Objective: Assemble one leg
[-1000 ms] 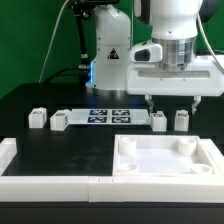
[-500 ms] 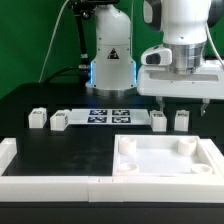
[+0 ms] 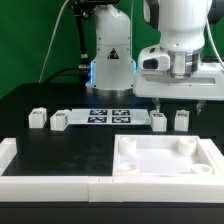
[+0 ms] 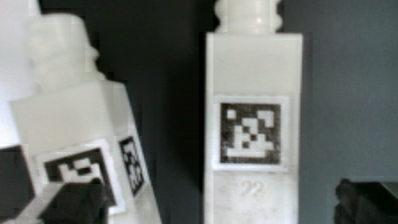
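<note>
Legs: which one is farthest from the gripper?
The leg at the exterior view's far left; the gripper hangs above the row's other end.

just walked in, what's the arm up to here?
The Panda arm's end effector hangs open and empty above a short chunky white plastic leg with a square marker tag, at the exterior view's right. A second matching leg stands just beside it. Nothing is grasped yet. The large white square tray-like tabletop lies in front, with no leg fitted to it.
</note>
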### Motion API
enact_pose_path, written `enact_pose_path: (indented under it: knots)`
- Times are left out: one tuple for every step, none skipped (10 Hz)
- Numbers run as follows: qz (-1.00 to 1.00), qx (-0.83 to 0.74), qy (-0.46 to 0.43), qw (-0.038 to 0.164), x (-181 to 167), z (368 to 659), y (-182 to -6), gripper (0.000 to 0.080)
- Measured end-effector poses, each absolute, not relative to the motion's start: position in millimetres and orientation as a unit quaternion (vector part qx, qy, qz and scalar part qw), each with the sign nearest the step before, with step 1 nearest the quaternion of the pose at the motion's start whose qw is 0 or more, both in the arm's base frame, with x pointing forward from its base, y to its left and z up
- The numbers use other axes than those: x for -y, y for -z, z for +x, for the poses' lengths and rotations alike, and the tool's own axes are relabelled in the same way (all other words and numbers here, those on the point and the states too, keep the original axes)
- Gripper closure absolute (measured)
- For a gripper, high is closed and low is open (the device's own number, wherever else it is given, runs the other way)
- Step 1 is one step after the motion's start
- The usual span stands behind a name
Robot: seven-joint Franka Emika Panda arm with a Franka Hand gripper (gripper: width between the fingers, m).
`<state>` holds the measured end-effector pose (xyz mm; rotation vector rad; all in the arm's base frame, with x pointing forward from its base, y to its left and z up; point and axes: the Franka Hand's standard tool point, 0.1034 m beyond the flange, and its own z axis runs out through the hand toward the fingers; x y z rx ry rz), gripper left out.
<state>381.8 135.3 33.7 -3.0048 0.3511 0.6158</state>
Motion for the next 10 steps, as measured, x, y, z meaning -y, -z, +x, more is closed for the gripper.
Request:
enact_pose_path:
  knots:
    - [-0.960,-0.114,-0.255,0.026,-136,376,-37.6,0.0150]
    - [-0.948,-0.112,-0.298,0.028,-137,377,-40.3,0.0150]
    - [-0.939,-0.114,-0.324,0.032,-139,381,-40.2,0.0150]
    - [-0.922,-0.109,-0.370,0.039,-140,375,-43.8,0.0150]
    - [-0.903,-0.108,-0.414,0.053,-144,375,-44.2,0.0150]
    - [-0.888,-0.105,-0.443,0.063,-146,377,-41.4,0.0150]
    - [-0.880,-0.105,-0.459,0.065,-146,377,-37.3,0.0150]
    - [-0.882,-0.105,-0.454,0.065,-149,378,-34.3,0.0150]
    - [-0.884,-0.104,-0.452,0.061,-154,376,-32.4,0.0150]
    - [-0.885,-0.097,-0.451,0.059,-161,374,-29.8,0.0150]
